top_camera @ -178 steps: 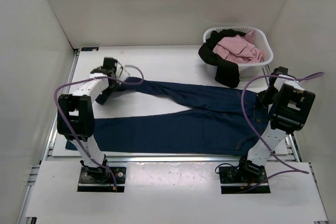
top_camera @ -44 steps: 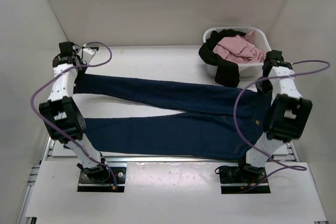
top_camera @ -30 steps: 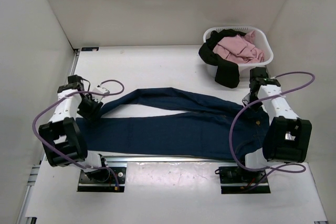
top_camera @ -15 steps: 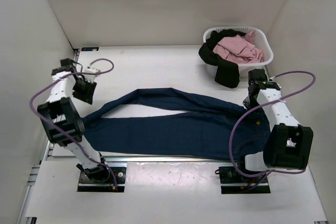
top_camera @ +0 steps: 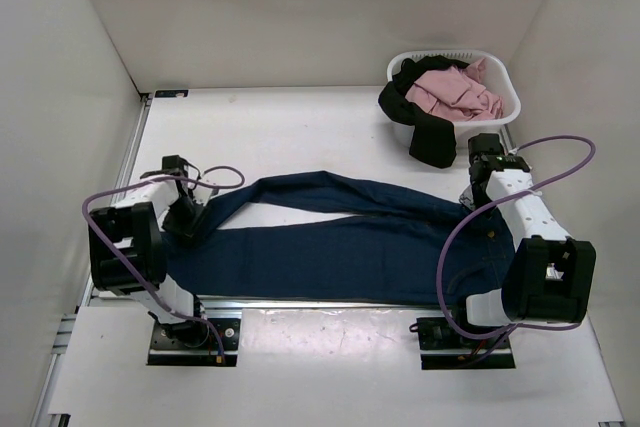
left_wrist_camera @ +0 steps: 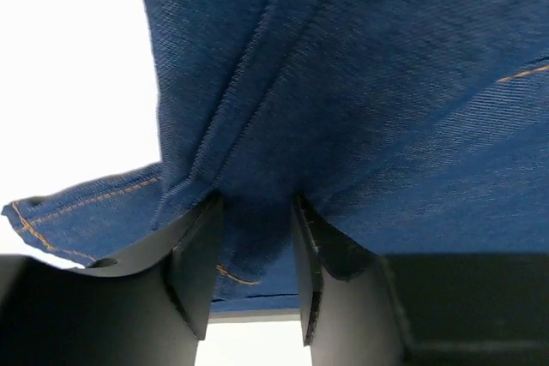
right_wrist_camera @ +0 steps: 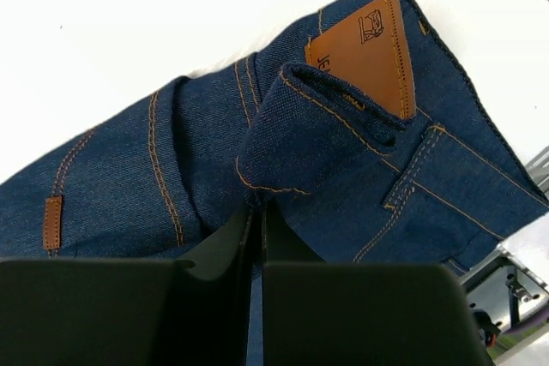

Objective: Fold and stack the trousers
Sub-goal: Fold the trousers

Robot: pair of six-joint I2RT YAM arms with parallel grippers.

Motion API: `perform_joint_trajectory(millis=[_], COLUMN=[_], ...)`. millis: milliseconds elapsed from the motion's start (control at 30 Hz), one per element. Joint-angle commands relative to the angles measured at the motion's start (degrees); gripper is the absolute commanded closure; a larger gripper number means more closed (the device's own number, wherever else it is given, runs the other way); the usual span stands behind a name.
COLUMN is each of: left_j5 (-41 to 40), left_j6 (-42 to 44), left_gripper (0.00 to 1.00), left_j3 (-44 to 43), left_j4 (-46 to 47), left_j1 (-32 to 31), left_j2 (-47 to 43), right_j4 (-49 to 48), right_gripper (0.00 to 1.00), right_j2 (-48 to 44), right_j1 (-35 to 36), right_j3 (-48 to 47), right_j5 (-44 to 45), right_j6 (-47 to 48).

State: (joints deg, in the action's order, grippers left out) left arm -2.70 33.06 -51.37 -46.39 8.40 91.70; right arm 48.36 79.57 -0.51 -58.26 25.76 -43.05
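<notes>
Navy jeans (top_camera: 350, 247) lie across the near desk (top_camera: 300, 137), waist to the right. Left gripper (left_wrist_camera: 253, 212) is open over bunched leg denim. Right gripper (right_wrist_camera: 256, 212) is clamped on a waistband fold, the pinch point hidden.

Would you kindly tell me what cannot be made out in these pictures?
- Top view: black trousers partly hidden under pink cloth in the basket.
- Right wrist view: patch lettering partly covered by a fold of the jeans.
- Right wrist view: whether the shut right end effector pinches denim; its fingers hide the contact.
</notes>
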Motion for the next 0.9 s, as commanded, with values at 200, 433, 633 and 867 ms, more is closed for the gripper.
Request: perform_joint_trajectory(millis=[200, 433, 633, 867], left_j5=[-4.41, -2.76, 7.43, 11.39], left_j6=[-4.75, -5.37, -4.85, -2.47], left_gripper=[0.32, 0.27, 0.21, 0.28], left_j3=[-8.63, -7.08, -12.60, -14.89], left_j4=[-1.24, -4.32, -10.19, -13.72], left_j1=[-2.87, 6.53, 13.74, 16.56], left_j2=[-9.79, -6.02, 1.37, 6.11], right_j4=[4.98, 5.61, 5.61, 5.61], right_gripper=[1.00, 1.00, 1.00, 1.00], right_j2=[-0.29, -0.29, 0.23, 0.23], right_j1=[0.95, 0.95, 0.95, 0.95], right_j3=[-1.77, -2.30, -2.82, -2.82], right_j5=[2.27, 5.17, 5.71, 5.71], right_j6=[-0.28, 1.30, 2.44, 2.44])
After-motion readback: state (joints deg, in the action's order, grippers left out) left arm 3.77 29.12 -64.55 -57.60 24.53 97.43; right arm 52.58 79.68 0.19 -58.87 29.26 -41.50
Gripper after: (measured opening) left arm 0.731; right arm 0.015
